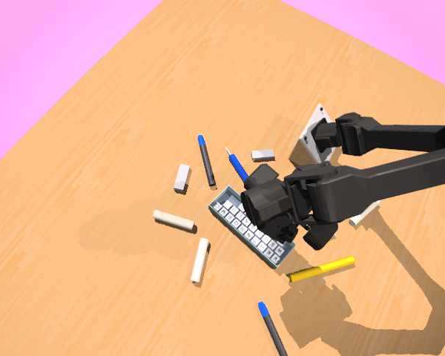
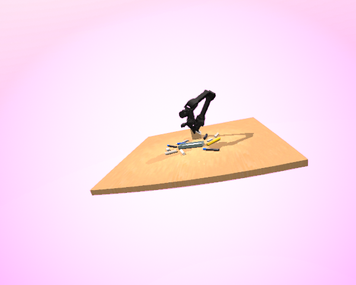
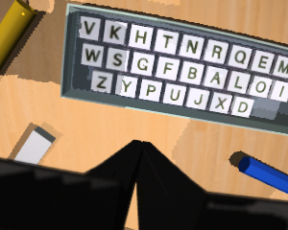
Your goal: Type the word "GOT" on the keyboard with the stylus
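Note:
The small teal-framed keyboard [image 1: 234, 216] [image 2: 190, 144] [image 3: 182, 72] lies on the wooden desk [image 1: 100, 153], with scrambled white letter keys. In the wrist view I read G [image 3: 143, 64], O [image 3: 260, 86] and T [image 3: 165, 40]. The blue stylus [image 1: 237, 165] [image 3: 271, 173] with a thin white tip lies flat on the desk just beyond the keyboard's far end, apart from the fingers. My gripper [image 1: 285, 231] [image 3: 139, 149] [image 2: 196, 130] hovers over the keyboard's near long edge. Its fingers are pressed together with nothing between them.
A yellow marker [image 1: 322, 268] [image 3: 7, 35] lies past the keyboard's other end. Two grey pens with blue caps [image 1: 206, 161] [image 1: 271, 329], white blocks [image 1: 182, 177] [image 1: 262, 154] [image 3: 34, 144] and white cylinders [image 1: 173, 220] [image 1: 199, 259] lie scattered around. The arm's base mount [image 1: 314, 133] stands behind.

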`<state>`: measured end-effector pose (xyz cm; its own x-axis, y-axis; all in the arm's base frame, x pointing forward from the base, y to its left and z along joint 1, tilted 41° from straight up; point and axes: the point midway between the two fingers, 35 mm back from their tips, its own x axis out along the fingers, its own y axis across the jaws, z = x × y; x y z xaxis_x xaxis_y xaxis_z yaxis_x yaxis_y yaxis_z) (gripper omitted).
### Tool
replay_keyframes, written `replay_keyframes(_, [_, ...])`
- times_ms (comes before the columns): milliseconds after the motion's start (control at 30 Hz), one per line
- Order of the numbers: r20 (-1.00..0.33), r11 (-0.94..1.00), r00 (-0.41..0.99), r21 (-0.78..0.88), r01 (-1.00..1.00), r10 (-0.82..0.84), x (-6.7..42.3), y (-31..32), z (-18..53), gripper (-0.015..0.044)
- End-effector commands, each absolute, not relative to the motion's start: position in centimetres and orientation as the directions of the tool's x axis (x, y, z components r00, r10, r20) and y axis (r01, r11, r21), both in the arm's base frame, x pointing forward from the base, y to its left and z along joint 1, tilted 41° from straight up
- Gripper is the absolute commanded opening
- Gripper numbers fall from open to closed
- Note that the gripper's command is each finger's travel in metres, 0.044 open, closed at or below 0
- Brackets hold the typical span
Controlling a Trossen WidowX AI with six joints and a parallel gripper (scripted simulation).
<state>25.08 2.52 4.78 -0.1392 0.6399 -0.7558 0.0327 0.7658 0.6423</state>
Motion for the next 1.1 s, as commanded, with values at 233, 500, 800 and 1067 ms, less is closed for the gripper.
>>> replay_keyframes(233, [-0.756,0.766,-0.139,0.642,0.033,0.64,25.1,2.5,4.8,0.0026])
replay_keyframes(500, [-0.756,0.766,-0.139,0.642,0.033,0.64,25.1,2.5,4.8,0.0])
replay_keyframes(800, [-0.781,0.794,-0.147,0.584,0.171,0.606,24.8,1.7,3.6,0.0131])
replay_keyframes(1067, [-0.893,0.591,-0.2,0.087,0.802,0.403,22.3,-3.2,-2.4,0.015])
